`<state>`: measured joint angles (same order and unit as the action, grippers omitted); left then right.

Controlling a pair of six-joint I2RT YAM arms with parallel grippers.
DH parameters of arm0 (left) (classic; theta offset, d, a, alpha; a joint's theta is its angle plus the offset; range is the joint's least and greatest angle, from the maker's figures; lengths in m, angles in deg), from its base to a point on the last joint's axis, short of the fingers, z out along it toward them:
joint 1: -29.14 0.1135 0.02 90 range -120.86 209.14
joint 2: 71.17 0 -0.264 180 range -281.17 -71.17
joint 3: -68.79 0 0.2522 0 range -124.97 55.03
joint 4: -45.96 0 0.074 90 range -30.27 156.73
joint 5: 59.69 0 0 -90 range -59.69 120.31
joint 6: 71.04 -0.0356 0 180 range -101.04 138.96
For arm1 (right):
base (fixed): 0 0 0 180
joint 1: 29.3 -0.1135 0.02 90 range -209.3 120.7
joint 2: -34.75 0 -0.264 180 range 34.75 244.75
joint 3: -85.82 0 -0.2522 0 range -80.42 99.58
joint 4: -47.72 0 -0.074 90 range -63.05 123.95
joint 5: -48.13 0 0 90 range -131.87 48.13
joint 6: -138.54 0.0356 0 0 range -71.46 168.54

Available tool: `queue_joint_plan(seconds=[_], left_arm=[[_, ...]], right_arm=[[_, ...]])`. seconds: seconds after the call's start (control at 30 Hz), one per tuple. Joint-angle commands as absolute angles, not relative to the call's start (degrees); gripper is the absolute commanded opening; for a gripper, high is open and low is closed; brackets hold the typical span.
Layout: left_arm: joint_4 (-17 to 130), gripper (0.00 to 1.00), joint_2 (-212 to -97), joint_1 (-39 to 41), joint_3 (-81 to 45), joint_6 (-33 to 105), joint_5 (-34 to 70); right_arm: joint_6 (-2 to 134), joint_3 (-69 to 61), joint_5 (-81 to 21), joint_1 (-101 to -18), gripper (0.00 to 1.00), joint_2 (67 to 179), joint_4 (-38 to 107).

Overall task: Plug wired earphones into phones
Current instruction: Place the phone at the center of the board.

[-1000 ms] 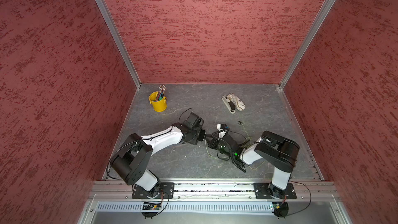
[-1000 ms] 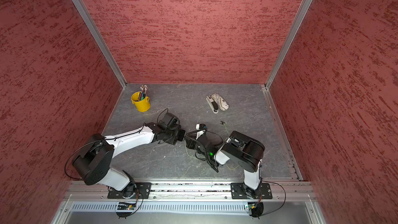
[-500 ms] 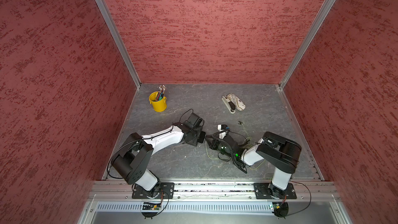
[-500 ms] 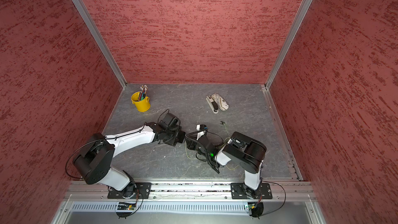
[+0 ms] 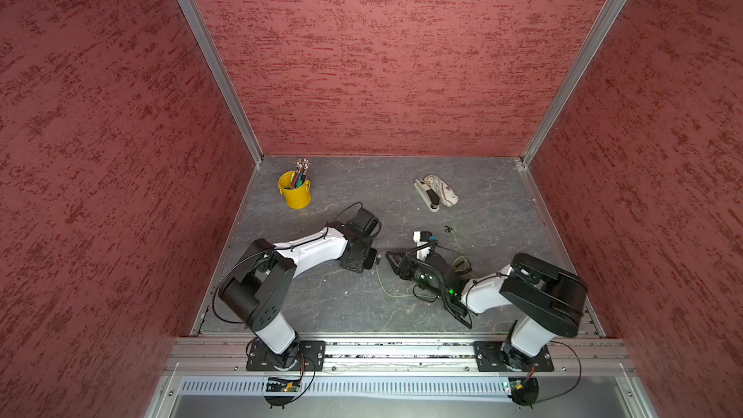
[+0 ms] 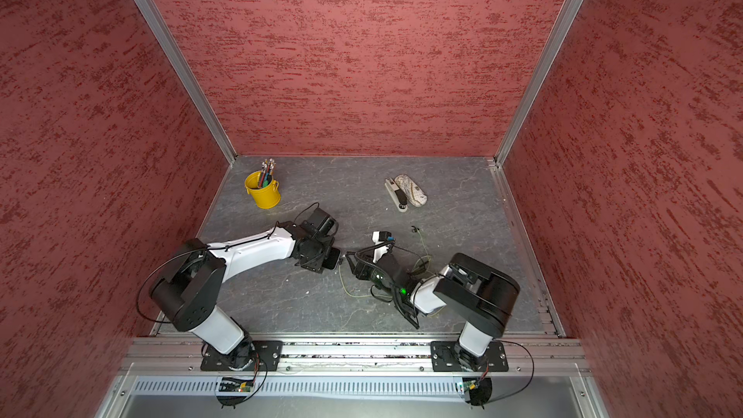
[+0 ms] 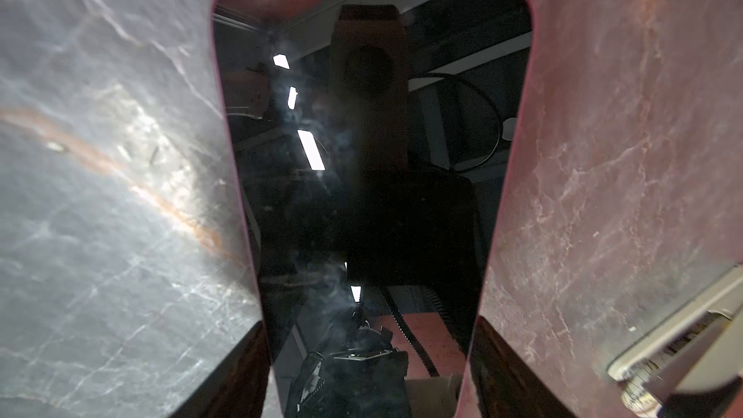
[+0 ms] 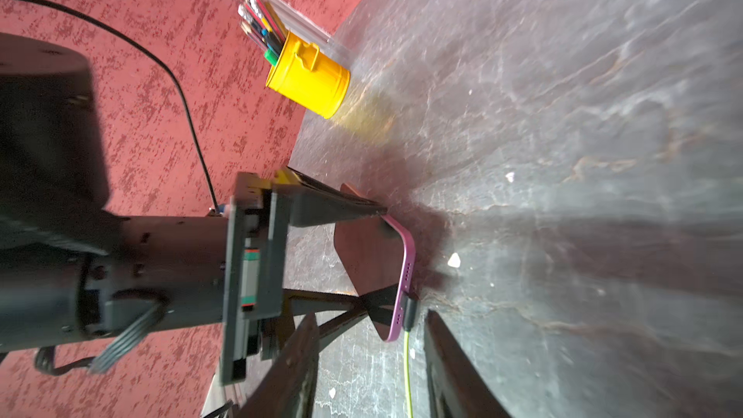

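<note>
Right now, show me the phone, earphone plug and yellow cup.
phone (image 7: 370, 178): left wrist view, screen middle.
earphone plug (image 8: 410, 310): right wrist view, black body.
yellow cup (image 5: 296, 198): in a top view, side wall.

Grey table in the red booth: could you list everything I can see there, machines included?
table: one, grey, marbled, floor of the booth.
walls: three, red, around the table.
phone: one, black screen with purple edge, mid-table.
earphones: one set, yellow-green cable trailing over the table, black plug against the phone's edge.
bucket: one, yellow, far left corner.
pencils: several, mixed colours, standing in the bucket.
stapler: one, white and black, far right part.
pouch: one, pale and patterned, beside the stapler.
left gripper: one, black, shut on the phone.
right gripper: one, black, open, fingers either side of the plug.
</note>
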<state>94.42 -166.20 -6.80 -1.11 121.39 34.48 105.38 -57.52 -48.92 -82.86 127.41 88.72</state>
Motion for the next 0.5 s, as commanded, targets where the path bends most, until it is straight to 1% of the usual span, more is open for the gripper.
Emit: queue_joint_plan(seconds=[0.0,0.1,0.17,0.2,0.33,0.43,0.47], left_arm=[[99.4,0.72,-168.7,-6.9,-4.2,122.2,37.9],[100.6,0.73,-170.3,-7.0,-5.3,122.9,38.9],[102.7,0.75,-171.3,-6.9,-6.5,123.2,39.9],[103.6,0.77,-171.7,-7.0,-7.3,123.0,40.3],[105.4,0.85,-172.5,-7.2,-8.7,122.7,40.9],[105.9,0.93,-171.9,-7.3,-8.8,122.3,41.2],[106.1,0.96,-171.3,-7.2,-8.8,122.1,40.8]], right_arm=[[103.3,-57.5,-54.9,-82.8,0.45,121.5,78.4],[101.5,-57.8,-58.3,-82.8,0.45,114.8,71.7],[100.8,-58.0,-60.7,-82.7,0.46,110.5,67.9],[100.4,-58.0,-62.5,-82.8,0.49,108.2,65.7],[98.7,-57.3,-68.1,-82.8,0.57,99.9,57.1],[96.4,-55.2,-71.0,-82.9,0.58,95.3,50.9],[95.7,-54.6,-71.6,-82.8,0.61,94.3,49.1]])
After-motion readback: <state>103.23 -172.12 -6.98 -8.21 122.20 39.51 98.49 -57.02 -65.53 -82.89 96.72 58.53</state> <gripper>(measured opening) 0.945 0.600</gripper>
